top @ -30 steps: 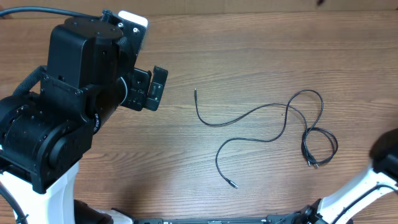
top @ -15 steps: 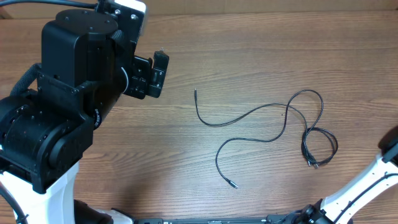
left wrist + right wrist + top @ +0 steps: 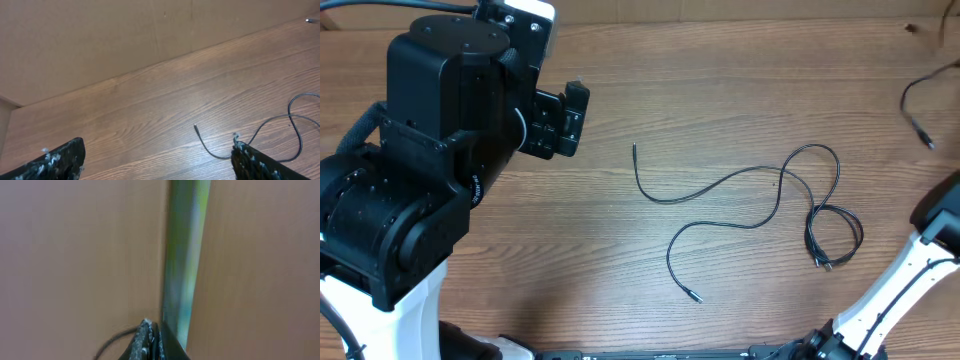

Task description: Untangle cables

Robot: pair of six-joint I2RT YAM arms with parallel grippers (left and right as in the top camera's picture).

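Two thin black cables (image 3: 760, 200) lie loosely crossed on the wooden table right of centre, with a small coil (image 3: 832, 232) at their right end. Plug tips lie at the left end (image 3: 634, 147) and the lower end (image 3: 695, 297). Another thin black cable (image 3: 918, 100) hangs in view at the upper right. In the right wrist view my right gripper (image 3: 152, 340) is shut, and a thin black cable (image 3: 112, 342) leaves its fingers to the left. My left gripper (image 3: 565, 125) is open and empty, left of the cables. Its wide-apart fingers (image 3: 157, 165) frame a cable end (image 3: 196, 127).
The bulky left arm (image 3: 420, 170) covers the table's left side. Part of the right arm (image 3: 940, 215) shows at the right edge. A cardboard wall (image 3: 100, 40) stands behind the table. A blurred green-grey upright strip (image 3: 185, 255) runs up the middle of the right wrist view.
The left arm drew back slightly a second ago and has held still since. A hanging cable end has come into view at the upper right, and the right arm has shifted at the right edge.
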